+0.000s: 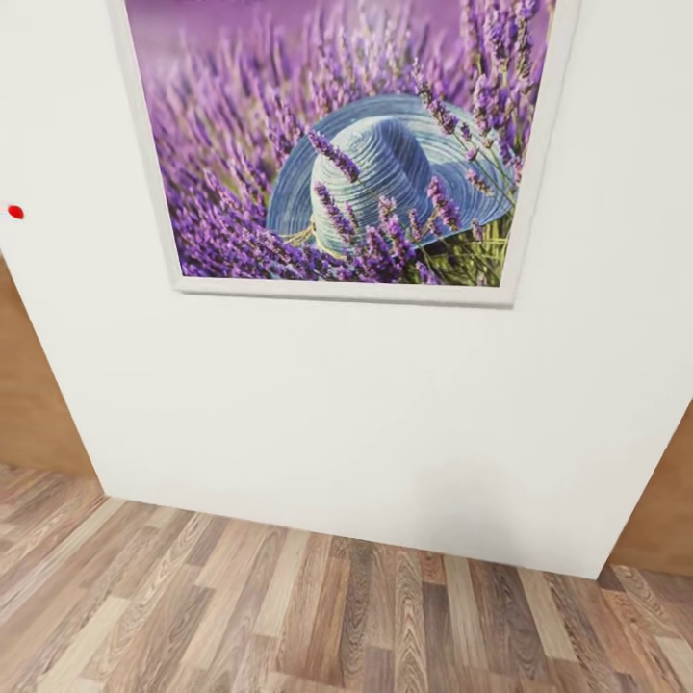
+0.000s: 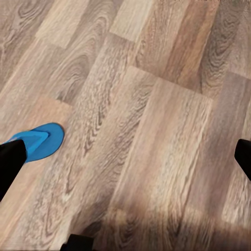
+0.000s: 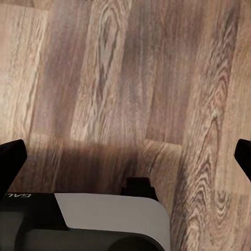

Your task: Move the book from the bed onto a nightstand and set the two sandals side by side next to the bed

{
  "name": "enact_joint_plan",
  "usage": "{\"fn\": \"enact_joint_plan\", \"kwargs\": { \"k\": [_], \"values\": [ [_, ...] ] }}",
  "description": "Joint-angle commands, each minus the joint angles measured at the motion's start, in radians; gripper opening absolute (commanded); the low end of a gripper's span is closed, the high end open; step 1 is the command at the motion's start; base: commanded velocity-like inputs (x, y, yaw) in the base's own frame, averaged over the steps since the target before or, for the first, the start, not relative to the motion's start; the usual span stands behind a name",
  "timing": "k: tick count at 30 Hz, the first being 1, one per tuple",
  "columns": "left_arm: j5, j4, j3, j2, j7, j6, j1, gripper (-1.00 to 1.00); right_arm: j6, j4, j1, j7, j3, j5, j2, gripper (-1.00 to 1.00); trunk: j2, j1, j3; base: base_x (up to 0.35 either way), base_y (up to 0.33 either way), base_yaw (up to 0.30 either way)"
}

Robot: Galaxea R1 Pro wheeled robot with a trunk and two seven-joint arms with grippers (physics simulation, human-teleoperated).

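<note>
Left gripper [image 2: 125, 151] spread above wood-plank floor [image 2: 157, 130], 1 sandal [image 2: 43, 140]

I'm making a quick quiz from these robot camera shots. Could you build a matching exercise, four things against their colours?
Things:
1. sandal
2. hat in the framed picture
3. dot on the wall
4. wall below the picture

Colours:
A. white
B. red
C. bright blue
D. pale grey-blue, woven look

Pairs: 1-C, 2-D, 3-B, 4-A

The sandal lies on the wood-plank floor, partly behind a dark fingertip of the left gripper, whose fingers stand wide apart.
</note>
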Motion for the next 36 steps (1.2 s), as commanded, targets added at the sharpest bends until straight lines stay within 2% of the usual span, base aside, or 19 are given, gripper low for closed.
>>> {"fn": "enact_joint_plan", "kwargs": {
  "k": [1, 15, 27, 36],
  "values": [
    [0.004, 0.001, 0.002, -0.001, 0.000, -0.003, -0.001, 1.00, -0.003, 0.000, 0.000, 0.002, -0.001, 0.001, 0.000, 1.00, -0.001, 0.000, -0.001, 0.001, 0.000, 0.276],
    [0.004, 0.001, 0.002, -0.001, 0.000, -0.003, -0.001, 1.00, -0.003, 0.000, 0.000, 0.001, -0.001, 0.001, 0.000, 1.00, -0.001, 0.000, -0.001, 0.009, -0.008, 0.279],
    [0.004, 0.001, 0.000, -0.001, 0.000, -0.003, -0.001, 1.00, -0.003, 0.000, 0.000, 0.001, -0.001, 0.001, 0.000, 1.00, -0.001, 0.000, -0.001, 0.152, -0.134, 0.278],
    [0.004, 0.001, 0.000, -0.001, 0.000, -0.003, -0.001, 1.00, -0.003, 0.000, 0.000, 0.002, -0.001, 0.001, -0.001, 1.00, -0.001, 0.000, -0.001, 0.024, -0.021, 0.104]
  ]
}}
